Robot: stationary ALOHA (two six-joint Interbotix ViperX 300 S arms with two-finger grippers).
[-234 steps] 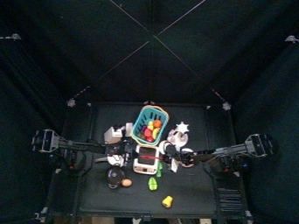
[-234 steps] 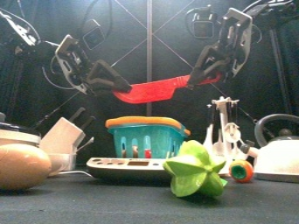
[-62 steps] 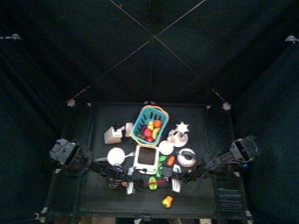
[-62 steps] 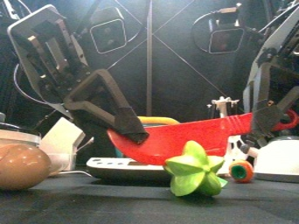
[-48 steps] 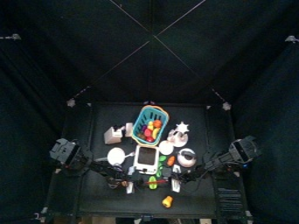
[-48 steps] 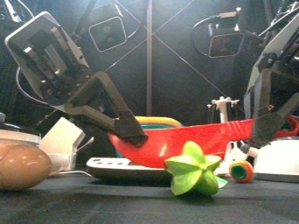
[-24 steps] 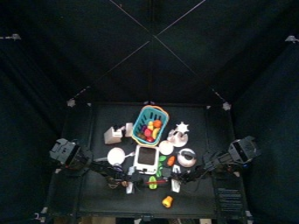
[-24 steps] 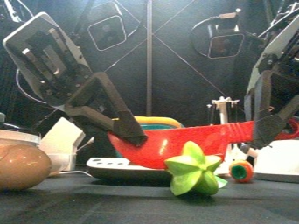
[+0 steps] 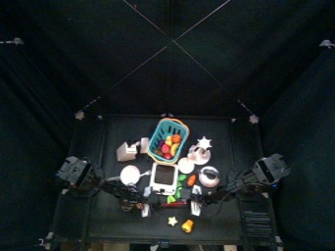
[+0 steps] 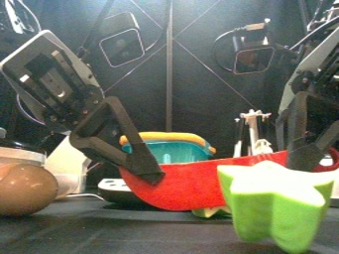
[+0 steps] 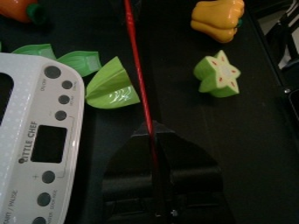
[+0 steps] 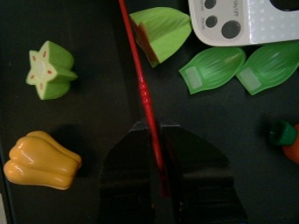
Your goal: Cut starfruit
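Both hands, the left hand [image 10: 133, 159] and right hand [image 10: 307, 149], grip a red blade [image 11: 135, 66]. It stands between two starfruit pieces [image 11: 218, 73] [image 11: 114, 83], near a white toy cooktop on the counter [image 11: 251, 131].

Left gripper [image 10: 139, 169] and right gripper [image 10: 307, 159] are holding a red blade [image 10: 212, 181] low over the tabletop [image 10: 119, 230]; a green star-shaped starfruit piece [image 10: 276, 203] is standing nearest; a teal basket [image 10: 169, 152] is sitting behind.

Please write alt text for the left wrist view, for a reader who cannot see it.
A thin red knife, held in the left gripper, lies between two green starfruit pieces: a wedge beside a white toy cooktop, and a star-shaped slice lying apart.
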